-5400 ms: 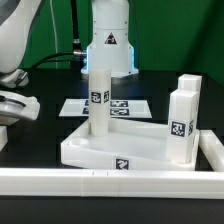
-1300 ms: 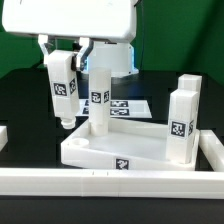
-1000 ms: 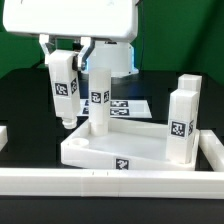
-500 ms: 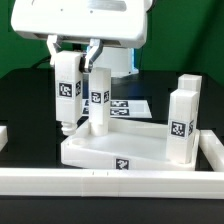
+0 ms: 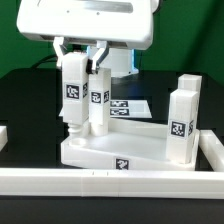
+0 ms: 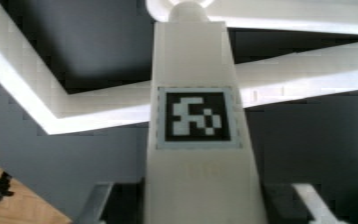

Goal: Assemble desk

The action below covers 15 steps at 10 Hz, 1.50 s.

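Claw [image 5: 78, 50] is clenching the top of a white leg [image 5: 73, 95], which is hanging upright straight beneath it, long axis vertical. Leg's lower tip is hovering just above the slab [image 5: 120, 147], apparently near a corner socket below the claw. A second leg [image 5: 98, 98] is standing just beside.
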Tool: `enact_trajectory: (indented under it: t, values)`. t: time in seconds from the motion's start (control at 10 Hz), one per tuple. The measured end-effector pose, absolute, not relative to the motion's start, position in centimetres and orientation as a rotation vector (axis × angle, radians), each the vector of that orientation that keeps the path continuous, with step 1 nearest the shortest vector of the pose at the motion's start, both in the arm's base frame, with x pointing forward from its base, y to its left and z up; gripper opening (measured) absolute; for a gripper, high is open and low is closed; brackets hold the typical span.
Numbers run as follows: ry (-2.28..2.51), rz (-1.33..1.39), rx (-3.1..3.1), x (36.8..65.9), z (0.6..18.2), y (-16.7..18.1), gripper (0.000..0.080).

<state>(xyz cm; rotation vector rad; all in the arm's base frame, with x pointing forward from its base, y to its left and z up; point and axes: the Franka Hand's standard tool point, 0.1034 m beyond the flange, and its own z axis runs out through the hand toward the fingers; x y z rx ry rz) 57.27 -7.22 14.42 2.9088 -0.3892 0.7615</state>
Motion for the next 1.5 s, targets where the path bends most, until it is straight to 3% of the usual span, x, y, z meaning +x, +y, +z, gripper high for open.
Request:
enact_trajectory:
  t: [1.5]
  values:
    - [-0.338,0.728,2.883,56.6,11.3,-7.2,0.0291]
